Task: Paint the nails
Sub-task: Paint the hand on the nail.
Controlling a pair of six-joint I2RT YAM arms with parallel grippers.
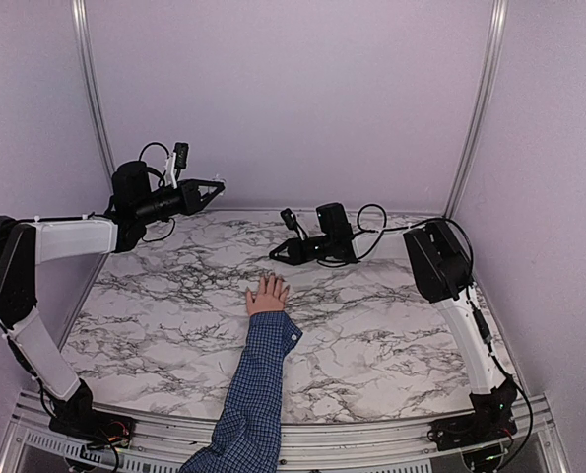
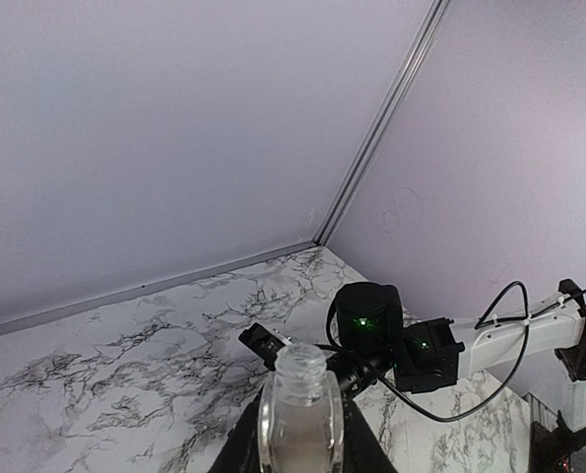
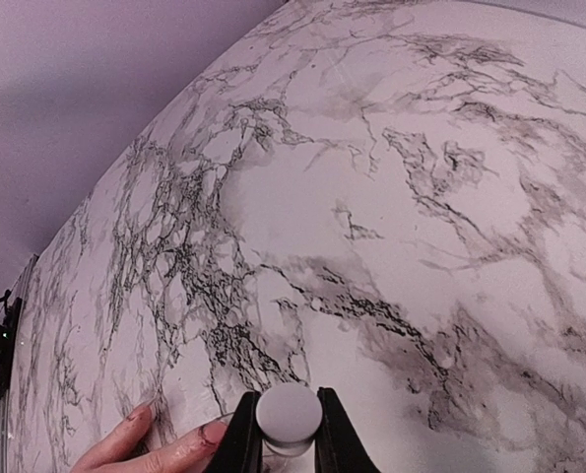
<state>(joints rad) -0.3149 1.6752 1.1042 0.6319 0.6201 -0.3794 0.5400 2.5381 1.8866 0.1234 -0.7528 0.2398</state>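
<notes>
Cropping bottle (image 2: 300, 419) base, cap (image 3: 289, 416) between jaws, nails (image 1: 271, 282) too small

clear glass bottle (image 2: 300, 422), marbled tabletop (image 1: 371, 325)

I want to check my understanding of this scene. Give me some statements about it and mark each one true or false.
1. The left end effector holds a clear, uncapped bottle. True.
2. The right end effector is open and empty. False: it is shut on a round white cap.
3. The hand lies on the marble table. True.
4. The left end effector touches the hand. False: it is raised, well apart from it.
</notes>
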